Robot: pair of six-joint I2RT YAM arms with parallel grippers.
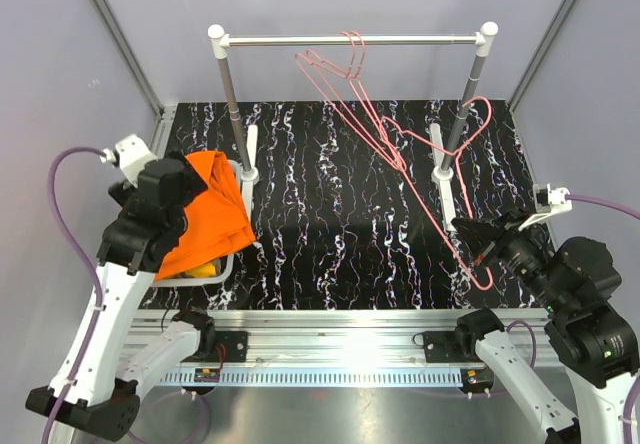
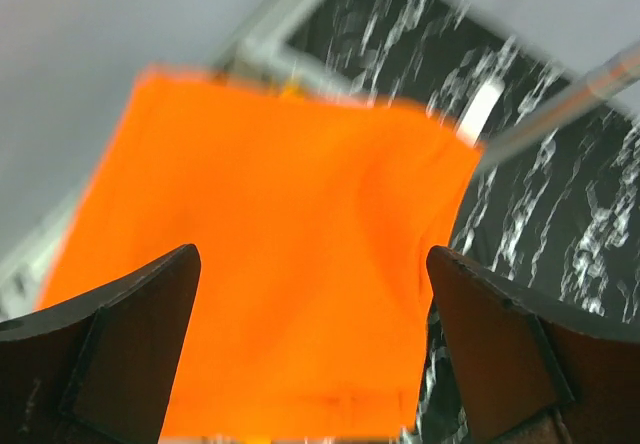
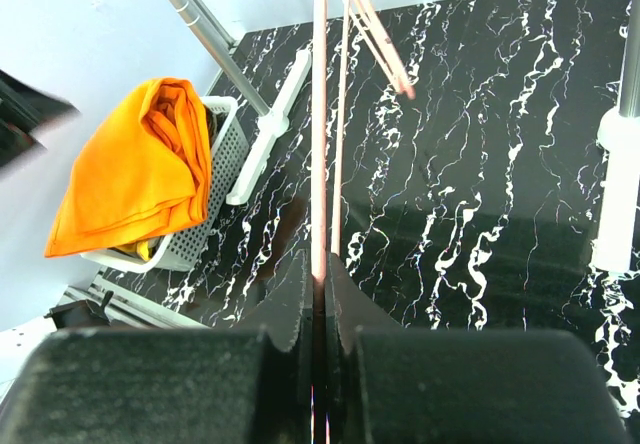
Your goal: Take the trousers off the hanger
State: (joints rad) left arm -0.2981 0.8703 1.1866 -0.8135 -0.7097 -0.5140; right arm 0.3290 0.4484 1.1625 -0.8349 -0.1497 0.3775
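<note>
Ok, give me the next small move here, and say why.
Probably lower the right gripper and lay the hanger on the table. The hanger it clamps looks bare, while the trousers lie draped over the basket under the open left gripper, so little else seems left.

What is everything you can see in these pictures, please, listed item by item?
trousers: one, orange, draped over the basket at the table's left edge
basket: one, white mesh, left edge of the table, under the trousers
yellow item: one, yellow, in the basket beneath the trousers; too hidden to identify
hangers on the rail: two, pink wire, hooked on the bar
held hanger: one, pink wire, bare, near the right post
rail: one, silver bar on two white-capped posts, across the far side
table: one, black with white veins
left gripper: one, black, open above the trousers
right gripper: one, black, shut on the held hanger
</note>
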